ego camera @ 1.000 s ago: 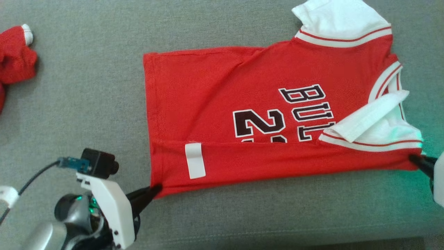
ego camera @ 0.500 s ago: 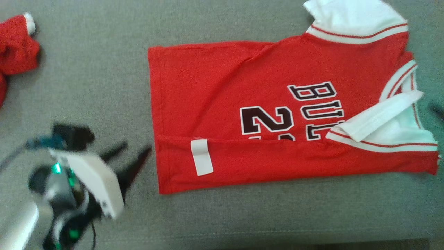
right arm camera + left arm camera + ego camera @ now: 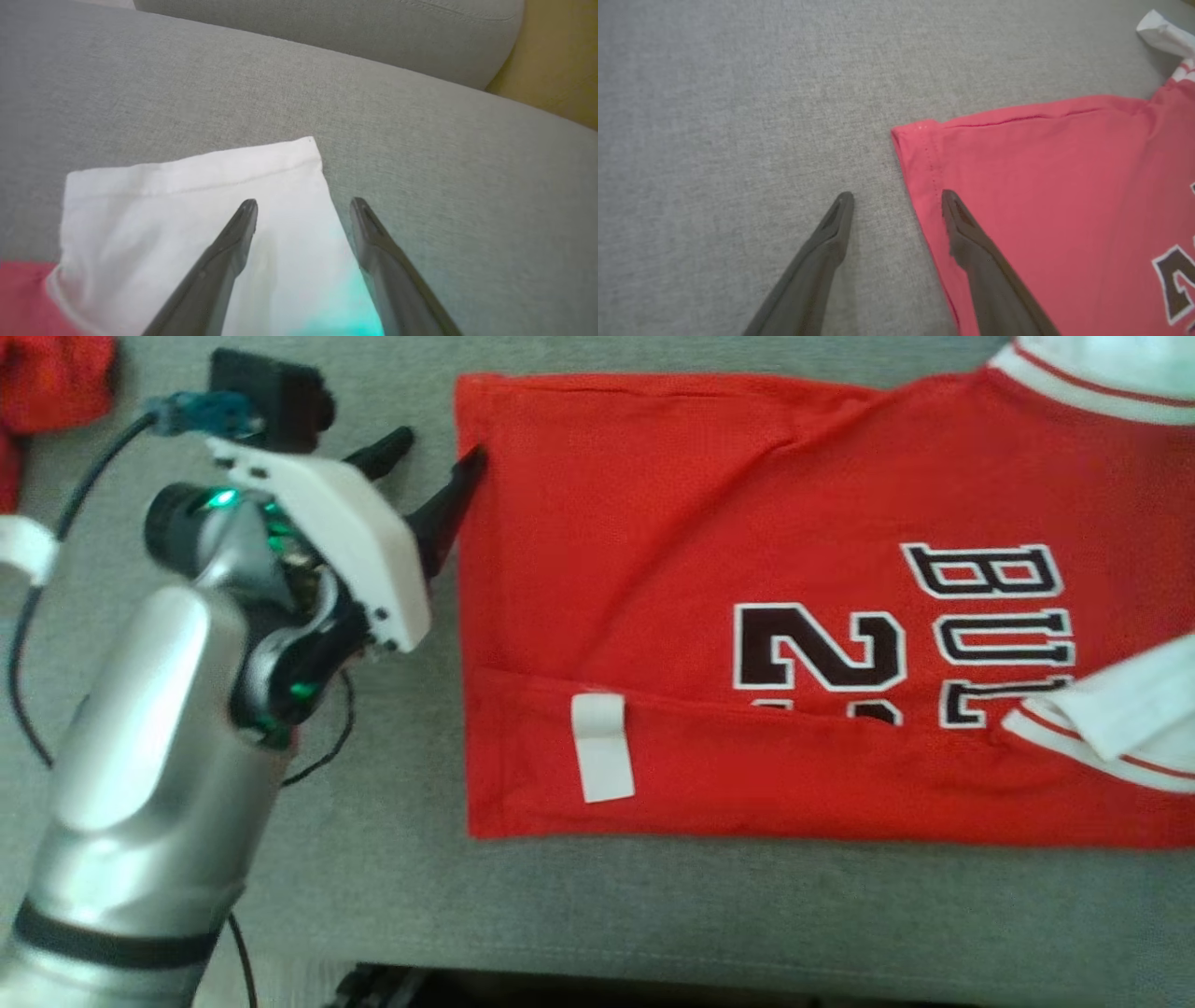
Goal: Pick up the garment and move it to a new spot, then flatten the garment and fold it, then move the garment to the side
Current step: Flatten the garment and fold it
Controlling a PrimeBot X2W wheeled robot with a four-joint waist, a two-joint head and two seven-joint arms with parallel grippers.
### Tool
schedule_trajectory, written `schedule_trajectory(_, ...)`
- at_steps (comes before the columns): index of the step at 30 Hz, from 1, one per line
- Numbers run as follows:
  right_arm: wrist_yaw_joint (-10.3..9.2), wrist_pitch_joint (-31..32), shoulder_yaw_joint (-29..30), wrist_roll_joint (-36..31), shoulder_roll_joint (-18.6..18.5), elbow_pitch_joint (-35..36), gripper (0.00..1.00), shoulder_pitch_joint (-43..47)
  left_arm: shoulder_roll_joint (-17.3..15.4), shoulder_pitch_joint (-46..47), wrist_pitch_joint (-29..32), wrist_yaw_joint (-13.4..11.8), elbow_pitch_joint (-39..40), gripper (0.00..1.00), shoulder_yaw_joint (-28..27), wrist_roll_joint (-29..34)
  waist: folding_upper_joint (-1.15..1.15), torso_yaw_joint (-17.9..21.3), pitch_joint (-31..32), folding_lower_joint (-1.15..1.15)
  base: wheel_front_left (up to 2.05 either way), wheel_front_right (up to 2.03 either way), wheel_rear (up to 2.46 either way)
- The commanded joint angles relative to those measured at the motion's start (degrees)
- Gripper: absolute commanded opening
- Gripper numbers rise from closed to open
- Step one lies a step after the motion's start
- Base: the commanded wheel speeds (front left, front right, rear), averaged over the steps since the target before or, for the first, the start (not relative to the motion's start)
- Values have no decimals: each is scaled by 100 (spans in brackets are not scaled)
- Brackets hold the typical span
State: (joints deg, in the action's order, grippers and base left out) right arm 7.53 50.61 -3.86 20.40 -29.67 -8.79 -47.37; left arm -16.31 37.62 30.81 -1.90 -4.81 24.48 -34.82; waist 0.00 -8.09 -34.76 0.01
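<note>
Red jersey [image 3: 747, 523] with white trim lies flat on the grey sofa seat [image 3: 653, 915] in the head view, filling the centre and right of the frame. Its lower edge is folded up, showing a white label [image 3: 602, 761]. At upper left, the left gripper [image 3: 439, 446] has its fingers spread at the jersey's upper left corner. Another red cloth [image 3: 47, 373] sits in the top left corner.

Left wrist view: one finger is over bare seat, the other over the jersey's hem.

Right wrist view: the right gripper [image 3: 303, 201] has its fingers spread, holding nothing, above the jersey's white sleeve [image 3: 163, 210] at lower left.
</note>
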Motion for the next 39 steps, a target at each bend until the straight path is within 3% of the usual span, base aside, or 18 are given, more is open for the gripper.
schedule_trajectory(1, -4, -105, -52, -100, -43, -28, 100, -132, -110, 297, -75, 72, 44, 100, -122, 113, 0, -156, -79, -1, 0, 0, 0)
schedule_trajectory(8, -4, -532, -174, -449, 5, -1092, 100, -715, 238, 728, -198, 277, -548, 100, 196, 192, 0, -302, -161, -1, 0, 0, 0)
schedule_trajectory(19, -4, -722, -580, -241, 162, -1775, 100, -1031, 385, 990, -86, 509, -828, 100, 361, 28, 0, -180, -170, -1, 0, 0, 0)
schedule_trajectory(20, -4, -738, -634, -158, 172, -1789, 100, -1032, 387, 987, -52, 527, -821, 93, 382, 6, 0, -175, -160, -1, 0, 0, 0)
schedule_trajectory(21, -4, -761, -674, -71, 182, -1804, 53, -1032, 382, 984, -40, 539, -812, 32, 397, -2, 0, -171, -147, -1, 0, 0, 0)
schedule_trajectory(22, -4, -778, -726, 20, 187, -1816, 0, -1028, 363, 984, -32, 559, -804, 0, 427, 11, 0, -164, -130, -1, 0, 0, 0)
schedule_trajectory(31, -4, -1732, -614, 213, 29, -1699, 0, -1401, 50, 1030, -234, 432, -568, 0, 186, 92, 0, -12, -46, -1, 0, 0, 0)
schedule_trajectory(39, -4, -1902, -801, 683, -266, -1255, 0, -1075, -223, 692, -288, 301, 82, 0, -41, -24, 0, 269, 127, -1, 0, 0, 0)
